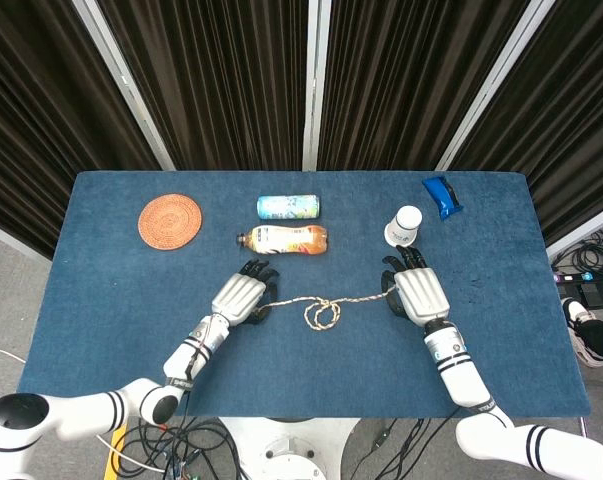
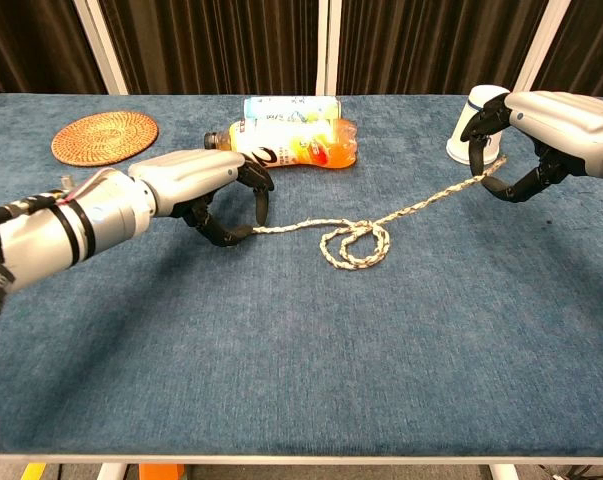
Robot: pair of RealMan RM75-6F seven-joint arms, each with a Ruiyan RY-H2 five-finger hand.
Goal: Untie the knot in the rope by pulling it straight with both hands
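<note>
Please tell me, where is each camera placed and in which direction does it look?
Head view: high above the near edge, looking steeply down on the table; both forearms and hands show.
Chest view: low at the near edge, looking across toward the curtains; left hand and right hand enter from the sides.
Both share the rope, bottle and cup.

You won't find any legible text here: the printed labels on the orange plastic drink bottle [image 2: 291, 143] and the pale blue can [image 2: 289, 105] lying behind it are too blurred to read.
</note>
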